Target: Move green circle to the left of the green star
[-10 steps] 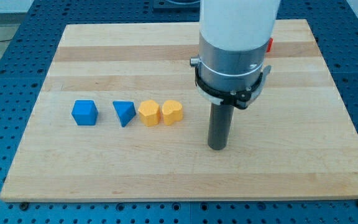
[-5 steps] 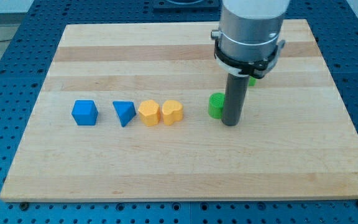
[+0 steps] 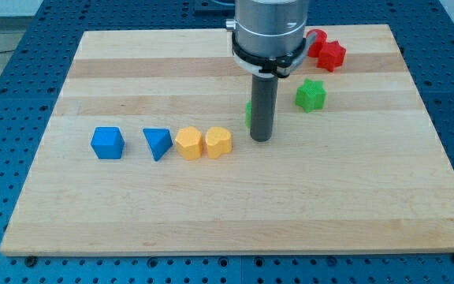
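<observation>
The green star [image 3: 310, 95] lies on the wooden board [image 3: 235, 213] toward the view's upper right. The green circle [image 3: 248, 113] is almost wholly hidden behind my rod; only a thin green sliver shows at the rod's left edge, left of and slightly below the star. My tip [image 3: 261, 139] rests on the board just below and to the right of that sliver, left of and below the star.
Two red blocks [image 3: 325, 49] sit near the view's top right. A blue cube [image 3: 107, 143], a blue triangular block [image 3: 158, 143] and two yellow blocks [image 3: 203, 143] form a row at the view's left middle.
The rod has moved toward the view's left and slightly up. The green circle has gone left and up with it and is now mostly hidden. The star and red blocks are now uncovered.
</observation>
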